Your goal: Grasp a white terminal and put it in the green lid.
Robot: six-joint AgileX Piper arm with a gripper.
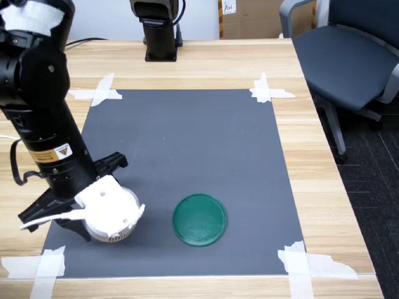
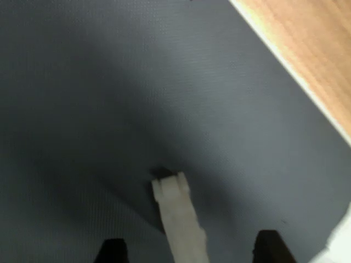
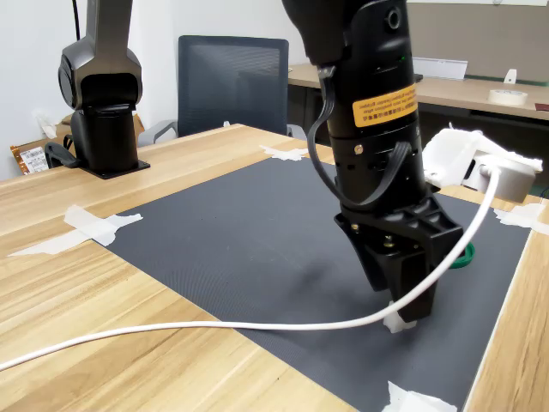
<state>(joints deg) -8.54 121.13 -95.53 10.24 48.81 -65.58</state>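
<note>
White terminal (image 2: 170, 185) beneath claw (image 2: 189, 255)

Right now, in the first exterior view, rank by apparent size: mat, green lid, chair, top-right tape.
1. Mat
2. Chair, cut off by the frame
3. Green lid
4. Top-right tape

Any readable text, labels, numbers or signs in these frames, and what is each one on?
Yellow label with a warning triangle on the arm: print too small to read in both exterior views.
White tag on a cardboard box behind the table in the first exterior view: handwritten marks, illegible.
White label on a box at the second exterior view's left: barcode-like print, unreadable.
Wrist view: none.
</note>
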